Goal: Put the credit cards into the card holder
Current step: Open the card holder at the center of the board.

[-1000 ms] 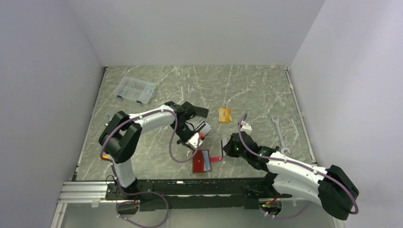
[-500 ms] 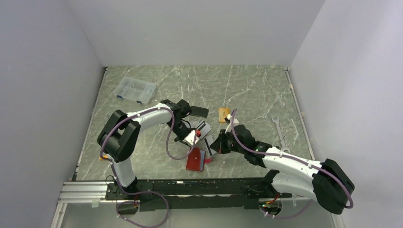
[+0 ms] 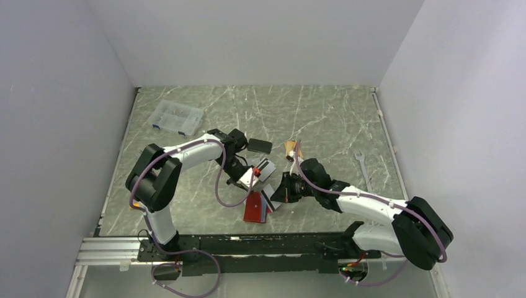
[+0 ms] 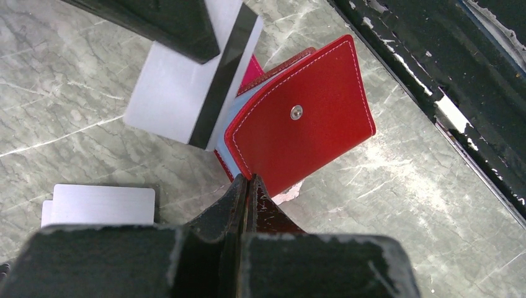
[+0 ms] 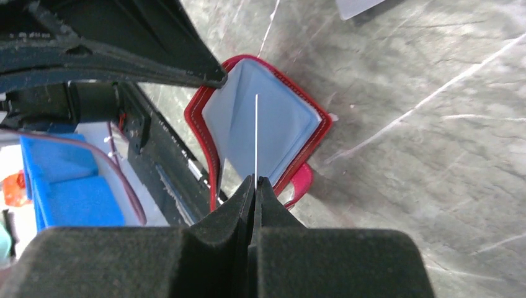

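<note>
The card holder [image 3: 253,211], a dark-red wallet with a snap button, lies at the near middle of the table. My left gripper [image 4: 248,180] is shut on the edge of its cover [image 4: 304,130], holding it apart from the pale blue sleeves [image 5: 282,124]. My right gripper [image 5: 256,181] is shut on a grey-white credit card with a dark stripe [image 4: 186,93]. In the right wrist view that card is edge-on [image 5: 256,136], its far end at the sleeves. More grey credit cards [image 3: 265,167] and a black one [image 3: 259,146] lie just behind the wallet.
A clear compartment box [image 3: 177,117] stands at the back left. Behind the right arm lies a small orange packet [image 3: 293,150], and a wrench [image 3: 365,171] lies to the right. The black rail [image 4: 446,74] at the table's near edge runs close to the wallet.
My right gripper has carried its card left and forward to the wallet's opening. The left gripper has shifted slightly, and the wallet now stands more closed and tilted up.
</note>
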`<act>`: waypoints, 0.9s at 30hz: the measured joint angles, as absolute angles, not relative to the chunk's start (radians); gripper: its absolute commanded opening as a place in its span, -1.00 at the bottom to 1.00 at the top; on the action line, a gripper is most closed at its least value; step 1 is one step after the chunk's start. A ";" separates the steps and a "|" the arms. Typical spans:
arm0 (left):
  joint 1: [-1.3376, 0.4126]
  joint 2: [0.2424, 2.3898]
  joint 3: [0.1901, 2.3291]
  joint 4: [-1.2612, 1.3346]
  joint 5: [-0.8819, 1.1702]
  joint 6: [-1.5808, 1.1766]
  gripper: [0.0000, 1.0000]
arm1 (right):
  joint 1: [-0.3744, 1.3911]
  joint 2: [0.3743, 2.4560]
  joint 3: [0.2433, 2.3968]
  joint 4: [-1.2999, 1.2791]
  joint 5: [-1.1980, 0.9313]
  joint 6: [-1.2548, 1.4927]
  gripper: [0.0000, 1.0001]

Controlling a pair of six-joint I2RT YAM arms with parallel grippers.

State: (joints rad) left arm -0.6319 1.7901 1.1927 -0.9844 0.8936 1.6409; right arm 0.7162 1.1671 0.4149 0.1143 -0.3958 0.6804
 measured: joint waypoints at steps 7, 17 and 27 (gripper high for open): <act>-0.627 1.790 1.193 -0.974 0.898 1.636 -0.85 | 0.724 1.248 0.415 0.150 -0.521 0.661 -1.00; -0.598 1.779 1.191 -0.791 0.865 1.349 0.99 | 0.759 1.322 0.422 0.177 -0.586 0.646 -1.00; -0.527 1.616 1.164 -0.687 0.731 0.833 0.99 | 0.770 1.275 0.434 0.182 -0.577 0.646 -1.00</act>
